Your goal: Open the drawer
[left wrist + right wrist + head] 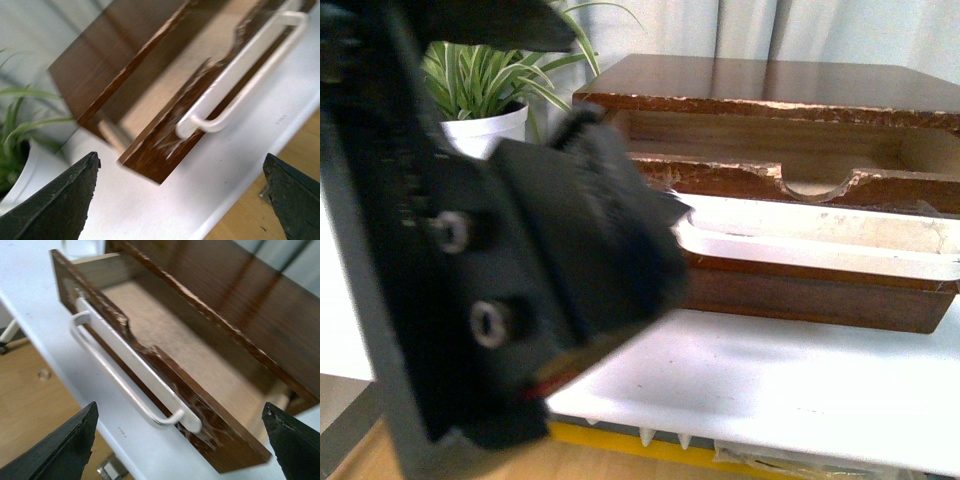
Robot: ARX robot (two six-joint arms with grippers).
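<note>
Since the drawer (740, 178) sticks well out of its wooden box (770, 80), the job looks almost done, or all done. You can see right down into it from the right wrist view: a bare wood floor with nothing in it. The long white handle (820, 255) runs across the dark front, just under the half-round notch (812, 188), and the top edge is chipped. The box sits on the white tabletop (770, 390), with a green plant (480, 80) in a white pot beside it.

The left end effector (180, 200) has its two tips far apart and holds nothing. The handle is a little way in front of it, not touching. The right end effector (180, 435) is the same: tips wide apart, nothing between them, the handle near but free.

The left arm (520, 280) fills much of the front view as a big dark blur.

What is left? Maybe nothing, or maybe one more small pull to bring the drawer out more. I cannot tell how far it can slide.
</note>
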